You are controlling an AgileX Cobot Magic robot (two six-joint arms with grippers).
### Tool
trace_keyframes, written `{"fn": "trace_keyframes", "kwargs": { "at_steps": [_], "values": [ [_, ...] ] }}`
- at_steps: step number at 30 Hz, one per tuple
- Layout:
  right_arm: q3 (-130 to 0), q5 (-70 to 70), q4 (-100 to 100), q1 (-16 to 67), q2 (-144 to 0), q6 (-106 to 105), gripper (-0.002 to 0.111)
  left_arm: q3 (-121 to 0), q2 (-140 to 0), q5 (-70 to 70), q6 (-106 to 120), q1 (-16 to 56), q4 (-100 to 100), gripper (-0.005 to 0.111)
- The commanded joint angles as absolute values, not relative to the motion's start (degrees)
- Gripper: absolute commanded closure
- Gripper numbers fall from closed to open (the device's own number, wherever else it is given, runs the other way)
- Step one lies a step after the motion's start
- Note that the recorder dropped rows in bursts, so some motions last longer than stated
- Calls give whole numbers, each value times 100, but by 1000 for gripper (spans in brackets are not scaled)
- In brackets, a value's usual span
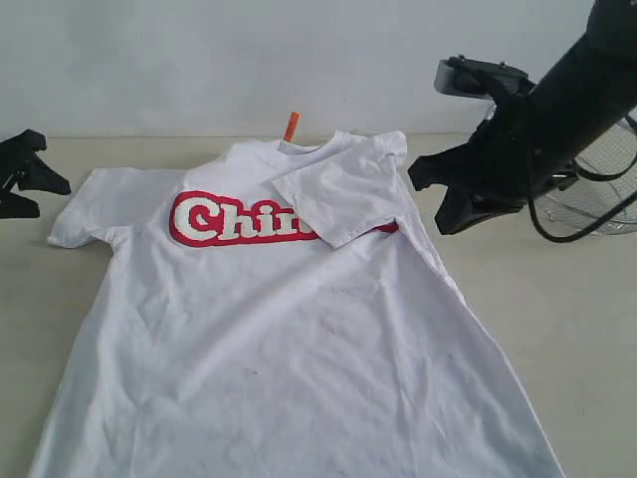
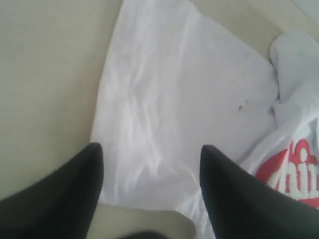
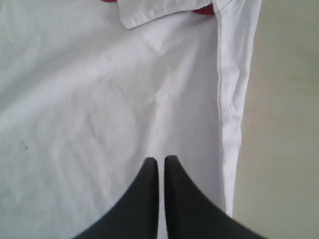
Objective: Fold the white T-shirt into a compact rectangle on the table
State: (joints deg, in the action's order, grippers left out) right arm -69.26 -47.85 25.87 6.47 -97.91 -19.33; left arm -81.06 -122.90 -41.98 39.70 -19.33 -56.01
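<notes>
The white T-shirt point(image 1: 289, 339) lies flat and face up on the table point(image 1: 567, 299), with its orange neck tag point(image 1: 291, 125) at the far edge. Its right sleeve point(image 1: 343, 194) is folded inward over the chest and covers the end of the red-outlined lettering point(image 1: 234, 219). My right gripper point(image 1: 430, 199) hovers by the shirt's right shoulder. In the right wrist view this gripper point(image 3: 159, 160) is shut above the shirt body with nothing in it. My left gripper point(image 1: 30, 174) is off the shirt past the left sleeve. The left wrist view shows it point(image 2: 149, 149) open and empty.
A round wire-mesh basket point(image 1: 607, 184) stands at the back right, behind the right arm. A pale wall runs along the table's far edge. Bare table shows on both sides of the shirt.
</notes>
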Motion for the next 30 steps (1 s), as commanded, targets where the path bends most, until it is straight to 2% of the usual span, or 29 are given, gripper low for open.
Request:
{"fn": "trace_keyframes", "kwargs": {
  "at_steps": [1,14,17,19,28,30],
  "values": [
    [-6765,-4629,2630,632,-9410,-2011,108,-8135,-12586,-4097,4217,-1929,-5652,52],
    [-6765,-4464,2630,632,-9331,-2000,108,-8135,-12833,-4349,4368,-1929,-5677,52],
    [-6765,-4425,2630,632,-9331,-2000,108,-8135,-12833,-4321,4369,-1929,-5677,54],
    [-6765,-4410,2630,632,-9331,-2000,108,-8135,-12833,-4285,4369,-1929,-5677,61],
    [-6765,-4366,2630,632,-9331,-2011,108,-8135,-12833,-4133,4406,-1929,-5677,102],
    [-6765,-4346,2630,632,-9331,-2011,108,-8135,-12833,-4173,4457,-1929,-5702,102]
  ]
}}
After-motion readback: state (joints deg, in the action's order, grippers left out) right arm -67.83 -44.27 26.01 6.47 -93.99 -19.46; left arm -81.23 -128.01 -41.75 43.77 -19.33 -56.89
